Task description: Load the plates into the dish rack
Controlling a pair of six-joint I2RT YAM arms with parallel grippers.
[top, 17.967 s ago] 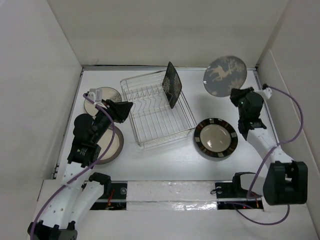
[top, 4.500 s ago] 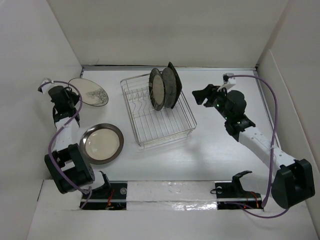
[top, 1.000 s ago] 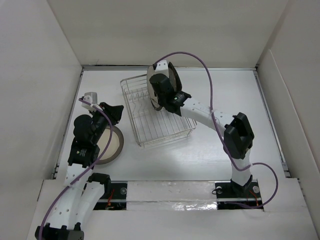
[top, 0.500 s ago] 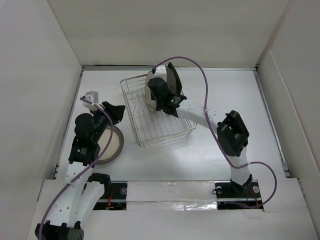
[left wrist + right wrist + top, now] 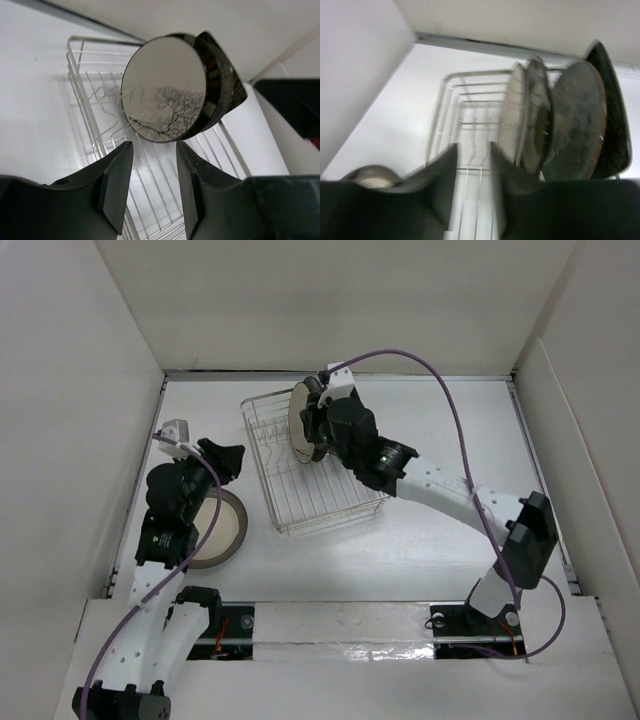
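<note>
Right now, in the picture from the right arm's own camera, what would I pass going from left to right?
The lone plate lying flat → cream plate → dark-rimmed plate → grey-brown plate → dark square plate. The last four stand in the dish rack.

4 plates (image 5: 162,95) upright in rack (image 5: 315,490), 5th plate (image 5: 228,526) flat to L

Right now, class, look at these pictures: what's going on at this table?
A robot is loading a wire dish rack. Four plates stand on edge at its far end. The right hand hovers nearly closed and empty beside them. The left hand, open and empty, hangs near the last plate, which lies flat on the table left of the rack.
</note>
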